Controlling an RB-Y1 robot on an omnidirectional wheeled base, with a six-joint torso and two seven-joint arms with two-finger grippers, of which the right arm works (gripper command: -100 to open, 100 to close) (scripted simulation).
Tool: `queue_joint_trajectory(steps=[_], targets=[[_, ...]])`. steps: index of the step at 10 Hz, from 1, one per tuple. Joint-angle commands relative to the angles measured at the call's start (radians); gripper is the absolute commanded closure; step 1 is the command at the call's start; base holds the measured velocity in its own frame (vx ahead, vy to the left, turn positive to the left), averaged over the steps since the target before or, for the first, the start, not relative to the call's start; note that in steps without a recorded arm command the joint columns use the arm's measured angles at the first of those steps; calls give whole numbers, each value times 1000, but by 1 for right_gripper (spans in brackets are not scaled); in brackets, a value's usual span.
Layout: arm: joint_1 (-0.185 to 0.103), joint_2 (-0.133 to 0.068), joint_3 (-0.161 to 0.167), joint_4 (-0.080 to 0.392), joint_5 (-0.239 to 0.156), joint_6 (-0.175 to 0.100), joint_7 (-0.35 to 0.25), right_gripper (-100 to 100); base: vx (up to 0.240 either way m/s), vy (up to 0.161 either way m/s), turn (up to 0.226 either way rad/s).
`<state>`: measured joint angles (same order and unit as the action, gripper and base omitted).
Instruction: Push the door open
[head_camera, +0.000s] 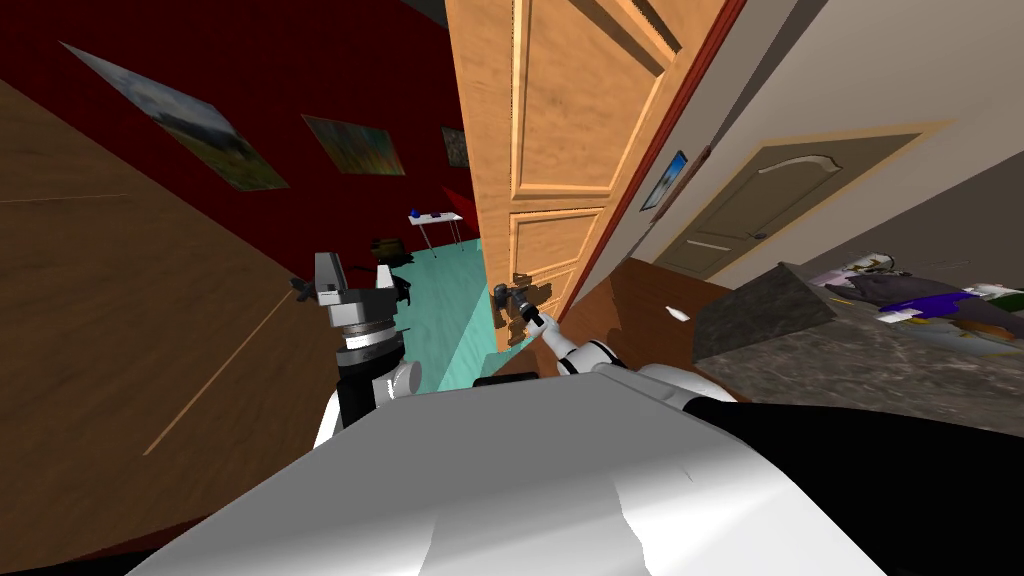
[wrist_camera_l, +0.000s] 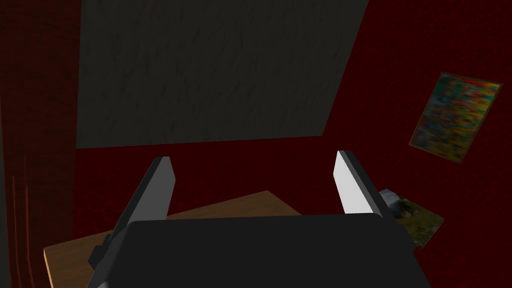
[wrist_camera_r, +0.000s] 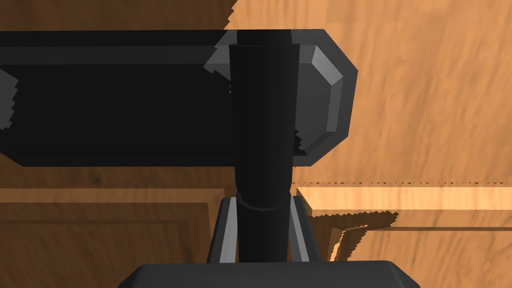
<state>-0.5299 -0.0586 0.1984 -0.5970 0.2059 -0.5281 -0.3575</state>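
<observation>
Head view: the panelled wooden door (head_camera: 560, 120) is standing ajar ahead, the right gripper (head_camera: 515, 300) reaching low on its face, the left gripper (head_camera: 352, 282) raised apart from it; left wrist view: its fingers (wrist_camera_l: 157, 190) are standing wide apart; right wrist view: two fingers (wrist_camera_r: 227, 230) are clamping the door's dark handle (wrist_camera_r: 262, 125).

The dark door handle (wrist_camera_r: 262, 125) sits between the fingers (wrist_camera_r: 227, 230) of my right gripper (wrist_camera_r: 263, 205) — both show beside it — and its backplate runs off the picture's edge. The door (head_camera: 560, 100) is cut off at its top; items on the far worktop (head_camera: 435, 218) are too small to tell.
</observation>
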Motion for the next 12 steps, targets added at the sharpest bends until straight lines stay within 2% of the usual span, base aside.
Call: queue_joint_trajectory(steps=[1, 2, 4, 5, 8, 9, 12], targets=[[-4, -19, -23, -8, -9, 6, 7, 100, 141, 166, -55], [-4, -19, -23, 5, -9, 6, 7, 100, 89, 94, -23], [-4, -19, -23, -8, -9, 6, 7, 100, 22, 12, 7], [-2, -25, -48, -7, -20, 10, 23, 100, 83, 94, -73], [-2, -25, -48, -7, -20, 10, 23, 100, 52, 72, -30], [1, -31, -74, -7, -31, 14, 39, 100, 87, 92, -50], [3, -35, -91, -6, -38, 16, 50, 100, 118, 147, -64]])
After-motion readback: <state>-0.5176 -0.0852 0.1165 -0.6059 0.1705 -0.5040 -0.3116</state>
